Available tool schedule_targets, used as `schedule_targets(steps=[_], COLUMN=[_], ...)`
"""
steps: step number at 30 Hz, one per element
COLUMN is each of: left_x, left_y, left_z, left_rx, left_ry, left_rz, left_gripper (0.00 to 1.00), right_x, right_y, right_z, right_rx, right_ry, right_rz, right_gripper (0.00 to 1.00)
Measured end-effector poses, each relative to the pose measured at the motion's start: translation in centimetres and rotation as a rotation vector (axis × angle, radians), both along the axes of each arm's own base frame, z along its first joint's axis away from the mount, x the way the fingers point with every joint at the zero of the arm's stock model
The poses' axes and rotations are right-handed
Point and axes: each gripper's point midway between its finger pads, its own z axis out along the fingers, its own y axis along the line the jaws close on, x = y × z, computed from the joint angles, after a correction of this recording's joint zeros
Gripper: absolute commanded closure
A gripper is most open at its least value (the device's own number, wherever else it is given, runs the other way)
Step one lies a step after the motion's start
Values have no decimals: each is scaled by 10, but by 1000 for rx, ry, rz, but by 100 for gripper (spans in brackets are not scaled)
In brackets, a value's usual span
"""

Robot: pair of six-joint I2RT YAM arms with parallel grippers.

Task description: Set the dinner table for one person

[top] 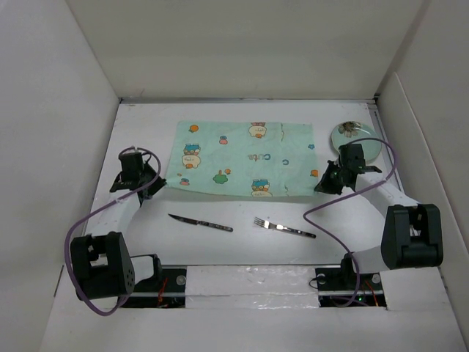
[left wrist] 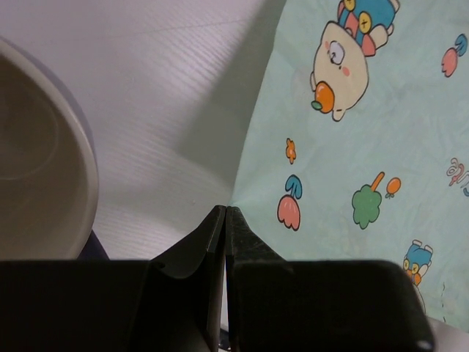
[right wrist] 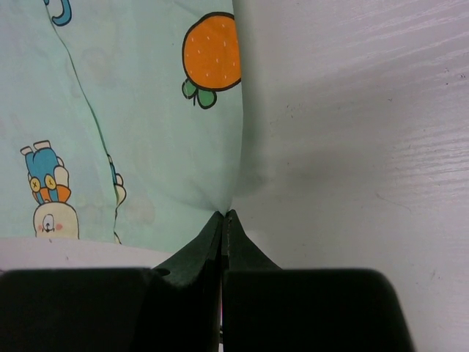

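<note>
Placemat-laying step: left tool (left wrist: 225, 213) and right tool (right wrist: 222, 216), both fully closed, apparently pinch the mint placemat's (top: 242, 158) near corners on the white surface (top: 242, 253) spanning the walled bay; next, release and fetch knife (top: 199, 222) and fork (top: 284, 227).

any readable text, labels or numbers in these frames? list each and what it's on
None readable in any view.
On the mint-green cartoon-printed cloth placemat: blue letter-like marks among the prints, too small to read.
On the round pale-green plate: a printed picture, too blurred for words.
</note>
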Motion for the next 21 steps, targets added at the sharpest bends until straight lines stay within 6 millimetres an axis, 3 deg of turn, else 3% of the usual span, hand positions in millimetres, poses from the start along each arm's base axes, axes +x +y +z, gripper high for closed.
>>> schedule_targets(steps=[2,3,4,6,10,13,15,16,17,18,19,21], left_x=[-5,-7,-9,-11,-12,-4,6,12,18,23,24,33], left_y=[0,1,1,1,1,-8,-18,-24,-30,-35,-36,-51], left_z=[-6,-8,-9,-11,-5,10,28,39,49,59,60,80], left_rx=[1,2,3,7,7,12,6,-4,-17,-27,-28,-50], left_ry=[23,31,39,48,39,10,-35,-66,-98,-129,-132,-193], left_rz=[3,5,6,5,3,-27,-65,-87,-108,-131,-133,-191], left_gripper=[100,91,85,79,70,71,77,84,88,95,100,100], right_x=[0,0,0,-1,-3,-1,9,16,24,31,39,52], right_y=[0,0,0,0,-2,-3,-6,-10,-15,-22,-30,-48], right_z=[0,0,0,-1,2,14,29,38,47,55,63,71], right_rx=[-1,-1,-1,-3,-11,-12,-10,-8,-4,2,8,34], right_ry=[2,1,2,3,8,-14,-54,-82,-111,-136,-164,-200], right_rz=[1,1,1,1,-3,-13,-35,-54,-79,-111,-146,-235], right_gripper=[100,91,91,76,59,51,48,53,64,92,100,100])
